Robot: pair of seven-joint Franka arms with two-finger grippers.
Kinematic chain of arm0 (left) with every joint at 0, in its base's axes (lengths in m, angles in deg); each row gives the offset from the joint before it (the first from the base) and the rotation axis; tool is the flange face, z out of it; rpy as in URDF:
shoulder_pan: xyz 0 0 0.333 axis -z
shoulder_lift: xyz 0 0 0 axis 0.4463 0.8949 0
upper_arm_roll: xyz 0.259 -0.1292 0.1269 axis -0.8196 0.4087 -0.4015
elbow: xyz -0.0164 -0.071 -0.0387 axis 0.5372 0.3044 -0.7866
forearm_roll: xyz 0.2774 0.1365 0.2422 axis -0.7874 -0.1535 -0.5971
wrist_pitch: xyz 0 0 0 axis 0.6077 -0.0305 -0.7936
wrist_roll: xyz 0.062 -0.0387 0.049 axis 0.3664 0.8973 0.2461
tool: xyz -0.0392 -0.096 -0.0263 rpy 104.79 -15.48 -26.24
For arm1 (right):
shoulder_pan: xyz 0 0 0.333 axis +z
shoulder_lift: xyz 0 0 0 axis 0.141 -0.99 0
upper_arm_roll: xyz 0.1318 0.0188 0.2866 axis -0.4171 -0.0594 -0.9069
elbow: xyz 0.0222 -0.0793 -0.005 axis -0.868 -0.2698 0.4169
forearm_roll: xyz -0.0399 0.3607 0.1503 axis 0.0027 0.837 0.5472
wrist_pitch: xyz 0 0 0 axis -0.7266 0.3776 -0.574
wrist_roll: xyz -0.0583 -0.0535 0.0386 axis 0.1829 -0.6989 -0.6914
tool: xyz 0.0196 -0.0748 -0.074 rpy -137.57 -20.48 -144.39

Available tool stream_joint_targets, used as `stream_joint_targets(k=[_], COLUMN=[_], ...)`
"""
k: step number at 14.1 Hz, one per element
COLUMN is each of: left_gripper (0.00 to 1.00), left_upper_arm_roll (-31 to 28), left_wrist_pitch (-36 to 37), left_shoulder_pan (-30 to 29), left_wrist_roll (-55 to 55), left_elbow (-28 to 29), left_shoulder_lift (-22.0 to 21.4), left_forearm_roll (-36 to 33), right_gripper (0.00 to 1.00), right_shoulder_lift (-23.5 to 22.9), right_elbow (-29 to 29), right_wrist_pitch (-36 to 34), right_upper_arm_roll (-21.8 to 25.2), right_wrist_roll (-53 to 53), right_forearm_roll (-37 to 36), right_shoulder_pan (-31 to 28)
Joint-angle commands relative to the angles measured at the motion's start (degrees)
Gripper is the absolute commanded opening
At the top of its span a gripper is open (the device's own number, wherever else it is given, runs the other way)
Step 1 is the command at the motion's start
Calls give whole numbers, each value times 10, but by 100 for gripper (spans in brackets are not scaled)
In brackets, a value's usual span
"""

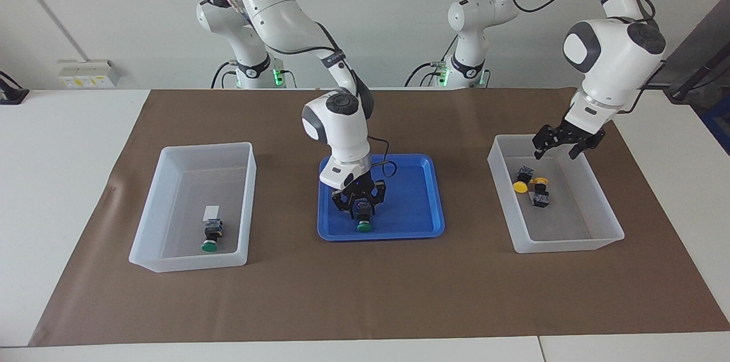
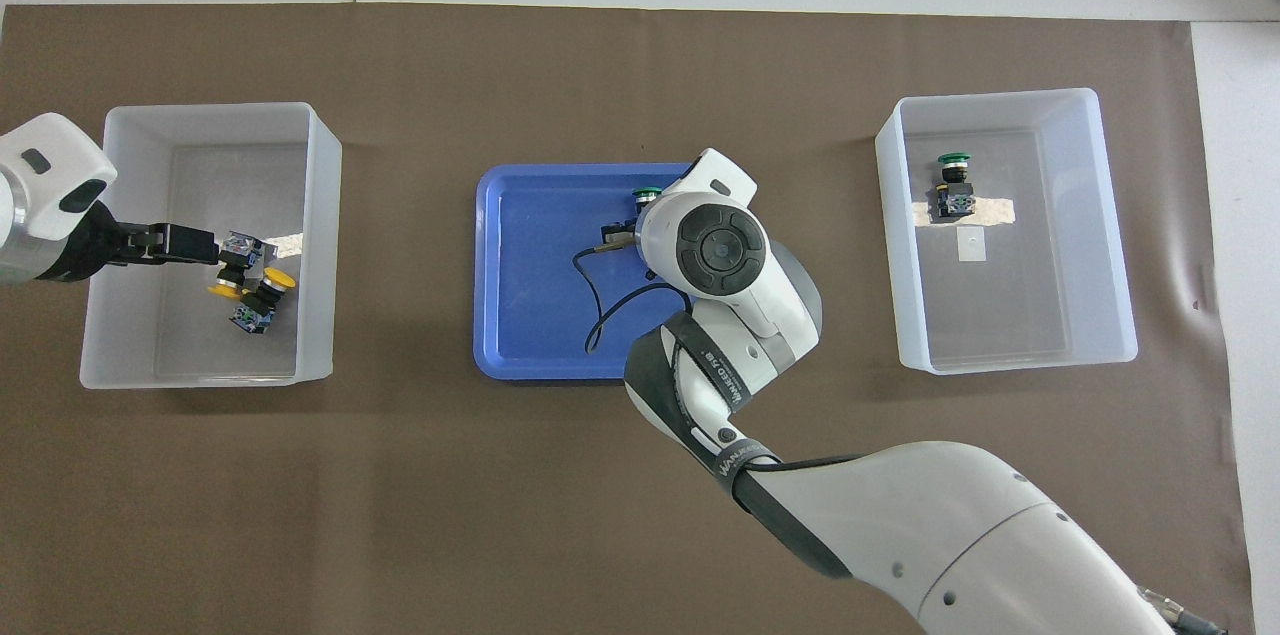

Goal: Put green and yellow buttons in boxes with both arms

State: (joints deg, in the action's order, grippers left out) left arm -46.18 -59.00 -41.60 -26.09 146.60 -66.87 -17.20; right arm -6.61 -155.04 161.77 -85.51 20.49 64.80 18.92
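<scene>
My right gripper (image 1: 359, 209) is open and low in the blue tray (image 1: 410, 196), its fingers on either side of the dark body of a green button (image 1: 363, 225); in the overhead view the wrist hides all but the green cap (image 2: 645, 194). My left gripper (image 1: 562, 148) is open and empty above the box (image 1: 564, 243) at the left arm's end of the table. Two yellow buttons (image 1: 520, 184) (image 1: 539, 192) lie side by side in that box (image 2: 320, 245). A second green button (image 1: 210, 239) lies in the box (image 1: 205, 148) at the right arm's end.
Brown paper (image 1: 365, 293) covers the middle of the white table. The blue tray (image 2: 540, 315) sits between the two boxes. A white label (image 2: 970, 243) lies in the box at the right arm's end (image 2: 1000, 97).
</scene>
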Motion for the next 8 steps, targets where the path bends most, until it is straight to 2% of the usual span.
stream_joint_targets(k=[1, 5, 8], left_gripper=[100, 100, 100], left_upper_arm_roll=[-3, -3, -4], left_wrist_pitch=[87, 127, 180], left_shoulder_pan=[24, 44, 42], left_wrist_roll=[-2, 10, 14], left_elbow=[-39, -42, -99], left_shoulder_lift=[-16, -41, -39], left_forearm_roll=[-23, -23, -22], right_gripper=[0, 0, 0], right_shoulder_lift=[50, 128, 183], right_elbow=[-15, -25, -26], right_wrist_pitch=[-40, -101, -158], right_upper_arm_roll=[0, 0, -1], right_wrist_roll=[18, 11, -17], right_forearm_roll=[-14, -14, -13], right_shoulder_pan=[-19, -64, -116])
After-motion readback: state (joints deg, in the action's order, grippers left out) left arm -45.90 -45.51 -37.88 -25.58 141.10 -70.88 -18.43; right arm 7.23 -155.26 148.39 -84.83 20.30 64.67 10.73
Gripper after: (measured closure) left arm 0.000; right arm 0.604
